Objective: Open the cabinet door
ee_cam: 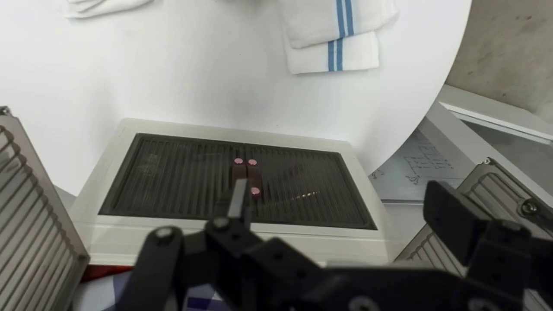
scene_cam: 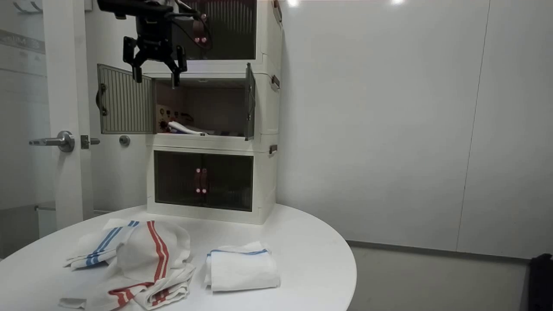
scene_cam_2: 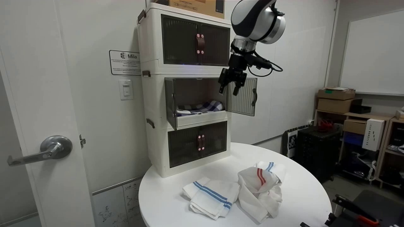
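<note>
The cabinet (scene_cam: 268,114) is a white stack of three compartments; it also shows in an exterior view (scene_cam_2: 152,107) and the wrist view (ee_cam: 302,231). Both dark see-through doors of the middle compartment stand swung open: a ribbed door (scene_cam: 127,101) and a door seen nearly edge-on (scene_cam: 249,103). Cloth and other items lie inside. The top doors (scene_cam_2: 180,41) and bottom doors (scene_cam_2: 184,148) are shut. My gripper (scene_cam: 156,82) is open and empty, in front of the middle compartment near its upper edge. In the wrist view the gripper (ee_cam: 339,194) has widely parted fingers, touching no door visibly.
A round white table (scene_cam: 311,242) bears the cabinet and several striped towels (scene_cam: 160,255), (scene_cam_2: 211,195). A room door with a lever handle (scene_cam_2: 56,148) stands beside the cabinet. A cardboard box (scene_cam_2: 199,8) sits on top of it.
</note>
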Robot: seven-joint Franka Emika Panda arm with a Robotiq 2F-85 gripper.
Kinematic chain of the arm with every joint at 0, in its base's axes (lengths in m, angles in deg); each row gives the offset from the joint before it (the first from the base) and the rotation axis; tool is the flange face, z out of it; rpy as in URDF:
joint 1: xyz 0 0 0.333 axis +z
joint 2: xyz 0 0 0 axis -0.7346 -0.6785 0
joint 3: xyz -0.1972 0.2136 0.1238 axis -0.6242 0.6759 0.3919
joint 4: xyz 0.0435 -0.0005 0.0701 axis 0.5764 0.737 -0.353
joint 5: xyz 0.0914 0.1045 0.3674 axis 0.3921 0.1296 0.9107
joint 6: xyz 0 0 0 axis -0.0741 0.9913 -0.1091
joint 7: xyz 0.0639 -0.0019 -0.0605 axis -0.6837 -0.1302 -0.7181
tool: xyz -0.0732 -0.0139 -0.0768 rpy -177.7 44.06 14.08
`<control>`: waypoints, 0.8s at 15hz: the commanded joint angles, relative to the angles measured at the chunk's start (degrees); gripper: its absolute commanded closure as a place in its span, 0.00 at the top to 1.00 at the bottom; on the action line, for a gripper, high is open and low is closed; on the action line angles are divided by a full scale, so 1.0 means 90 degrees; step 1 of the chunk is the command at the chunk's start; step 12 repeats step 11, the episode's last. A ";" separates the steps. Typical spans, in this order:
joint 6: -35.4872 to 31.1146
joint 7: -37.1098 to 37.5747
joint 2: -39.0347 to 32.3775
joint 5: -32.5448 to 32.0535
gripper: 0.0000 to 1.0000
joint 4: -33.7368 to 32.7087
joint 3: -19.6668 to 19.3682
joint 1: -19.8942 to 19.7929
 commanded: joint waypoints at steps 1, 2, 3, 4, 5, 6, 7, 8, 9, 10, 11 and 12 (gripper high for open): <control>-0.0885 -0.0019 0.0286 -0.0382 1.00 0.0470 -0.0107 0.0127; -0.1215 -0.0036 0.0312 -0.0564 1.00 0.0553 -0.0101 0.0130; -0.1560 0.0049 0.0339 -0.0753 1.00 0.0613 -0.0099 0.0121; -0.1820 0.0048 0.0352 -0.0805 1.00 0.0642 -0.0111 0.0129; -0.2034 0.0075 0.0361 -0.0905 1.00 0.0668 -0.0117 0.0126; -0.1637 0.0050 0.0165 -0.0748 1.00 0.0450 -0.0136 0.0161; -0.1800 0.0045 0.0185 -0.0798 1.00 0.0484 -0.0140 0.0162; -0.1858 0.0047 0.0200 -0.0817 1.00 0.0496 -0.0141 0.0162; -0.1872 0.0048 0.0209 -0.0824 1.00 0.0501 -0.0142 0.0163; -0.1873 0.0048 0.0215 -0.0826 1.00 0.0506 -0.0142 0.0163; -0.1874 0.0048 0.0220 -0.0827 1.00 0.0511 -0.0143 0.0164; -0.1874 0.0048 0.0220 -0.0827 1.00 0.0511 -0.0143 0.0164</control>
